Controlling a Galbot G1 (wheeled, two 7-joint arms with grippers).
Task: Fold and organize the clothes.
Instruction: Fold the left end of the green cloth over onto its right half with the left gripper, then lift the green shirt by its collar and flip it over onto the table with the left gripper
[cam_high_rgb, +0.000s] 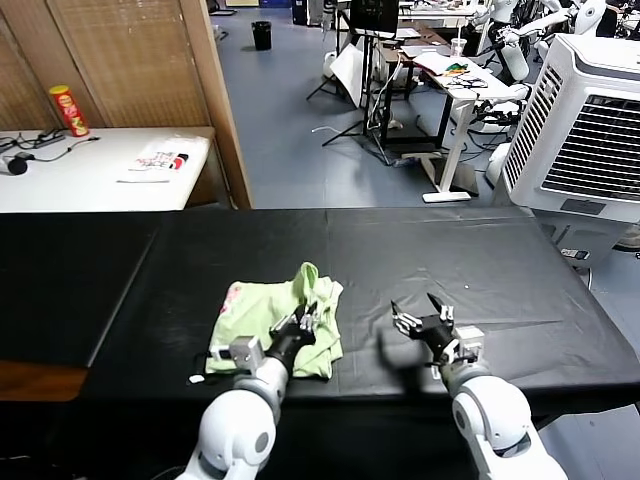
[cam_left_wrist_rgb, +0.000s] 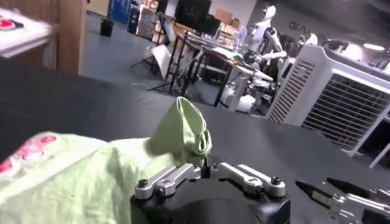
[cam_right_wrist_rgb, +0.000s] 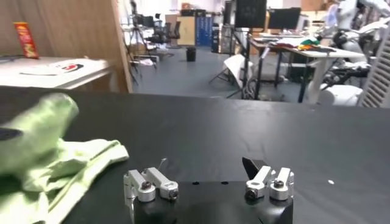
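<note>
Left gripper (cam_high_rgb: 305, 318) sits over the crumpled shirt (cam_high_rgb: 262, 318), grip unclear; right gripper (cam_high_rgb: 424, 315) spread wide beside it.

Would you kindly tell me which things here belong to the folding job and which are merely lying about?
Job:
T-shirt, crumpled on the black table
left claw, on the shirt
right claw, open, beside it

Lying about:
crisp can
papers
air cooler

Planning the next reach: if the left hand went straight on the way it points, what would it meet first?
Most likely the raised peak of the green T-shirt, bunched up just ahead of the left hand. Beyond it lies only the black table covering, though depth is hard to judge.
</note>
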